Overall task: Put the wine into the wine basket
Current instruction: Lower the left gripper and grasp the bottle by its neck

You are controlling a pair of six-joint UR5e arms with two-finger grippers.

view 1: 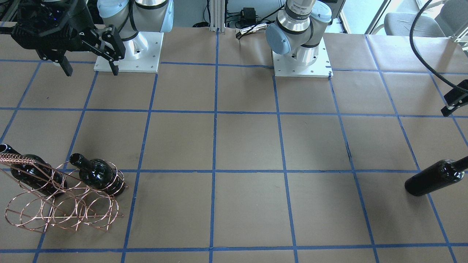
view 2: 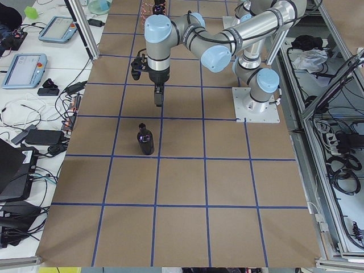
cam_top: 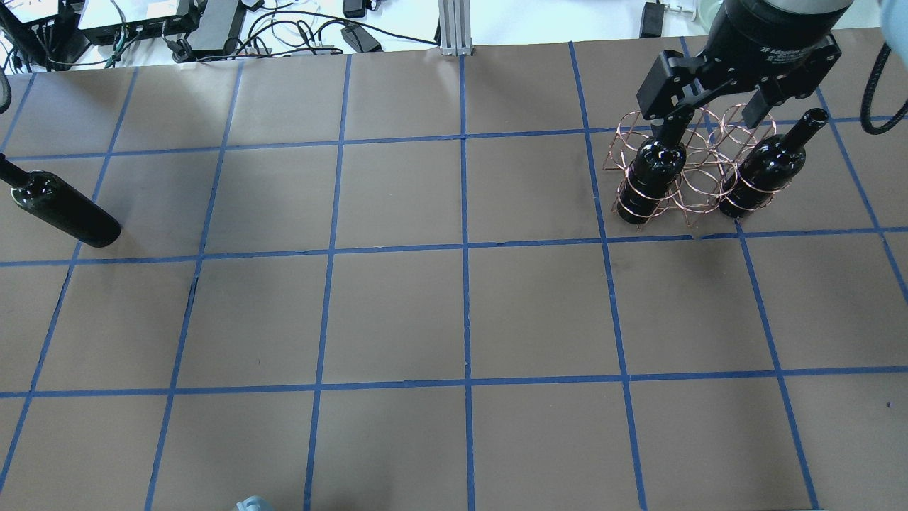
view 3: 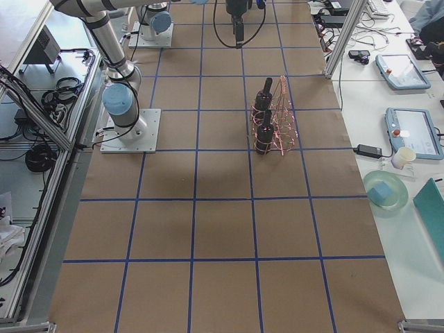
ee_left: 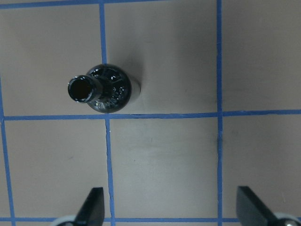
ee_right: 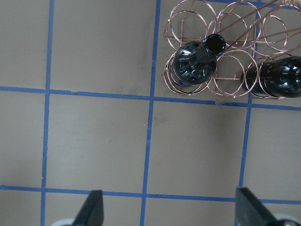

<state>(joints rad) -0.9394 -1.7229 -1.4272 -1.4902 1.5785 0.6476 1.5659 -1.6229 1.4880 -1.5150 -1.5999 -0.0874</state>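
Black wine bottle [ee_left: 110, 89] stands upright, apart from wide-spread L jaws; R jaws wide too.

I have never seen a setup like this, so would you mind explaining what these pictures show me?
These are six camera views of one moment. Two robot arms, each ending in a two-finger gripper, stand at a brown table. One camera looks down from behind the robot, one faces it, two look along the table from its ends, and one sits on each wrist. The right gripper hangs open in the air near the copper wire wine basket, which holds a dark bottle and a second bottle. The left gripper hangs open near a third bottle, which stands upright alone on the table. Neither gripper holds anything.
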